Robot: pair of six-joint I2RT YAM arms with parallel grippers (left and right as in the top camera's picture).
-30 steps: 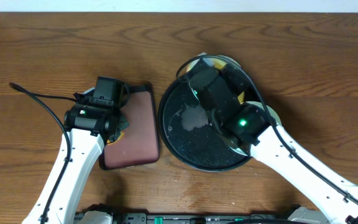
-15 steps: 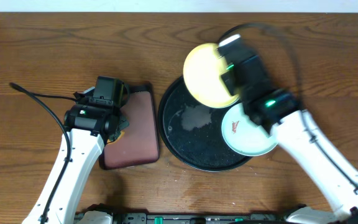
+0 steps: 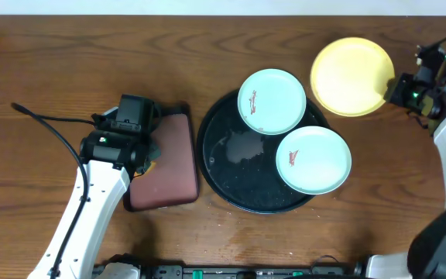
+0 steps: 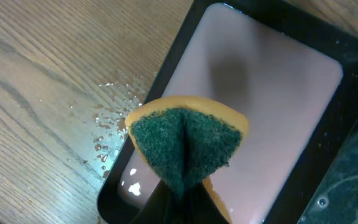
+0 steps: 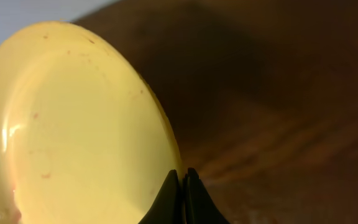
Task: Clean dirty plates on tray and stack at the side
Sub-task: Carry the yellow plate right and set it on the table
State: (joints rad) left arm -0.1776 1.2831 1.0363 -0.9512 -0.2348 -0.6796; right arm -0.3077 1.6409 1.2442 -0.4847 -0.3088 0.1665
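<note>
The large round black tray point(image 3: 231, 178) sits at table centre. Two mint-blue plates lie on its right side, one at the back point(image 3: 272, 101) and one at the front right point(image 3: 313, 160), each with a reddish smear. My right gripper point(image 3: 397, 87) is shut on the rim of the pale yellow plate point(image 3: 352, 76) and holds it over the table at the far right; the plate fills the right wrist view point(image 5: 73, 130) beside the fingertips point(image 5: 183, 177). My left gripper point(image 4: 182, 196) is shut on a folded green-and-yellow sponge point(image 4: 185, 143) over the maroon tray point(image 4: 272, 93).
The rectangular maroon tray with a black rim point(image 3: 169, 167) lies left of the black tray, under my left gripper point(image 3: 142, 159). Water drops point(image 4: 114, 118) sit on the wood beside it. A black cable point(image 3: 45, 120) trails at the left.
My right arm has swung from over the black tray to the far right, carrying the yellow plate off the tray. Both mint-blue plates now show. The left arm has not moved.
</note>
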